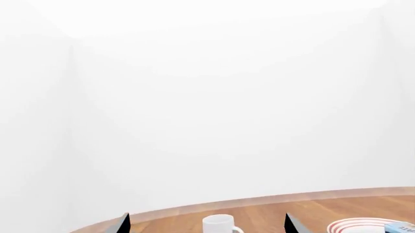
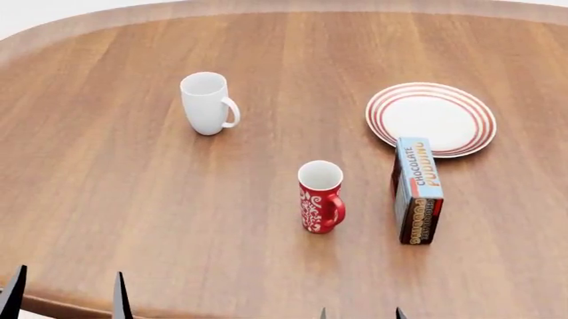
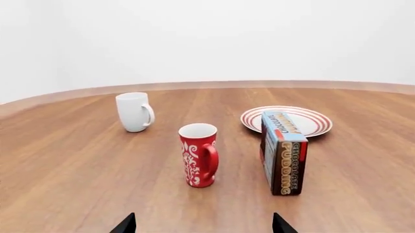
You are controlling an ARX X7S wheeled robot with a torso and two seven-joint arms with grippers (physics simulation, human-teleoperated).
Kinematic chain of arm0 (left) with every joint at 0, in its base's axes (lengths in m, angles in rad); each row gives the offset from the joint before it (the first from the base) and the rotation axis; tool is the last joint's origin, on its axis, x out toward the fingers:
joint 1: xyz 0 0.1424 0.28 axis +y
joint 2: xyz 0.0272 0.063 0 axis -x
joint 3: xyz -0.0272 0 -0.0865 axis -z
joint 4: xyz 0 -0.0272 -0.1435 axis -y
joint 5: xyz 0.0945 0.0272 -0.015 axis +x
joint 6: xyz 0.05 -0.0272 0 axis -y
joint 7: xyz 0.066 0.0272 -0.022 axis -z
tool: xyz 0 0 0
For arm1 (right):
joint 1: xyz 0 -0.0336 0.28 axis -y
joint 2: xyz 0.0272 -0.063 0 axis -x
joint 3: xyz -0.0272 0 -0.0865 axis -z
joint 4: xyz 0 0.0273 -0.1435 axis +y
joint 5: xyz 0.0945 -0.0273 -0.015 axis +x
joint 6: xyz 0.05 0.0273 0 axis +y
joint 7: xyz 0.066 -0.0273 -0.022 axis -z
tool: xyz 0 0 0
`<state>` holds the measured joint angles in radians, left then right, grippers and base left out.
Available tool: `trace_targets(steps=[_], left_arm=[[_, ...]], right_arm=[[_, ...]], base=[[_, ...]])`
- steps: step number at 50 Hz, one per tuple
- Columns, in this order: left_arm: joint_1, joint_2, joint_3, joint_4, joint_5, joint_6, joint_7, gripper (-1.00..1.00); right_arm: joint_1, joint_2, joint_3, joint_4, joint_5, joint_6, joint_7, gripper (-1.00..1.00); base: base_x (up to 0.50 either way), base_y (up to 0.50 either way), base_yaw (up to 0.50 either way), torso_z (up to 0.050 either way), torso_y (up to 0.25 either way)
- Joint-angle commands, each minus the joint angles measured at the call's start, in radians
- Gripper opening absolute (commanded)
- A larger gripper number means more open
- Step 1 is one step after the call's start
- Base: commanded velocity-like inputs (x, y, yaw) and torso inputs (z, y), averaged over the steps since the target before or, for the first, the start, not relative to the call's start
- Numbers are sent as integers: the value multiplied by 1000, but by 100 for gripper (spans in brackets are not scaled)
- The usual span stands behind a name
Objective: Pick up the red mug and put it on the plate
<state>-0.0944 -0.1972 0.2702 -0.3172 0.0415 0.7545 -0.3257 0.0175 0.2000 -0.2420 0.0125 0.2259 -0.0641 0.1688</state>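
The red mug (image 2: 320, 197) is seen upright on the wooden desk (image 2: 133, 199), near the middle of the head view, its handle turned toward the pudding box (image 2: 416, 190) that stands on edge just beside it on the robot's right; the two are apart, not touching. The plate (image 2: 431, 118) is set farther from the robot, just behind the box; whether the box touches its rim cannot be told. A plain white mug (image 2: 207, 102) is placed well apart, farther back on the left. The left gripper (image 2: 66, 296) is shown only as two dark fingertips at the near edge of the desk, spread apart and holding nothing; the right gripper (image 2: 360, 314) is likewise seen as two small tips, also apart and empty. In the right wrist view the red mug (image 3: 198, 154) is framed between the separated fingertips (image 3: 125, 224), well ahead of them.
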Motion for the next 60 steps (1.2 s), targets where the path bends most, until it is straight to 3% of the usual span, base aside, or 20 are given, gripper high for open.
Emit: trace_targets(steps=[1,60], left_arm=[[-1,-4,6,0,-1,0,-6,100],[-6,-23,34,3,-2,-6,-32,100]], right_arm=[[1,4,-5,2,5,-4,3,100],[0,24,-27,-4,35,-19,19,100]], base=[[0,0,0,0,0],[129,0,0,0,0]])
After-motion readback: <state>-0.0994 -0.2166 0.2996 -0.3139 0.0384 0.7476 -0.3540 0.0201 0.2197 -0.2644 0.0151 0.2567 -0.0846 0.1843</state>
